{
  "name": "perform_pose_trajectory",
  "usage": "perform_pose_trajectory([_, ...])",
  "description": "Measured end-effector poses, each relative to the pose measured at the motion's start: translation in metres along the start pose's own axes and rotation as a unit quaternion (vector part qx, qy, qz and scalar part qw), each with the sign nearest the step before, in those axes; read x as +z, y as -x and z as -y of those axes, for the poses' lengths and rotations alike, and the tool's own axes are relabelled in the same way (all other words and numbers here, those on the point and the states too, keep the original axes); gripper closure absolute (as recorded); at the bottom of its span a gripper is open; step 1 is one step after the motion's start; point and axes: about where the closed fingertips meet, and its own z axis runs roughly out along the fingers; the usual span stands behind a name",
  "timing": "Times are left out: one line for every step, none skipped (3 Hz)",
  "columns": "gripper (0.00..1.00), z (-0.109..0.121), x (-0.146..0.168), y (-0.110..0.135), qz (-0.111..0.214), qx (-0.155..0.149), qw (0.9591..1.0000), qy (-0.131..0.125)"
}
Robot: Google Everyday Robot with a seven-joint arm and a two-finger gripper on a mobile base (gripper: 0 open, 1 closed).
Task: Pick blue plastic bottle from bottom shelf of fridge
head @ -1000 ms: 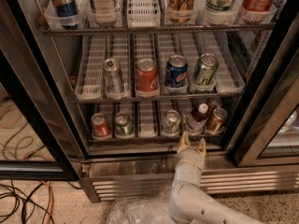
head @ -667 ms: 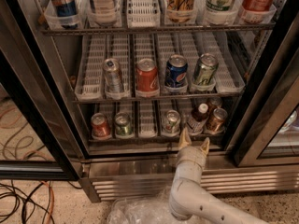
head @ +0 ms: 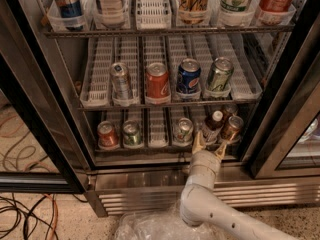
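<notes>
The blue plastic bottle (head: 212,127), with a white cap, dark liquid and a pale label, stands upright on the bottom shelf (head: 152,145) of the fridge (head: 31,84), right of centre. A brown can (head: 232,128) stands just to its right. My gripper (head: 210,144) is on a white arm rising from the lower edge of the view. It is open at the shelf's front rail, just below and in front of the bottle's base, with one fingertip on each side. It holds nothing.
The bottom shelf also holds a red can (head: 107,134), a green can (head: 132,133) and a silver-green can (head: 183,130). The middle shelf holds several cans, including a blue one (head: 188,76). The black door frame (head: 287,109) stands at right. Cables (head: 20,211) lie on the floor at left. A plastic bag (head: 150,226) lies below.
My gripper has moved a little up and forward, closer to the bottle's base. The bottle and cans have not moved.
</notes>
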Motion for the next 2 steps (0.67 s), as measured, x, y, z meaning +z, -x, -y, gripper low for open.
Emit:
perform_pose_trajectory([0.32,-0.0018,0.0078,0.0034,0.012,0.004,0.9999,0.0])
perform_pose_trajectory([0.24,-0.0045,0.0105,0.0084,0.024,0.008,0.9997,-0.002])
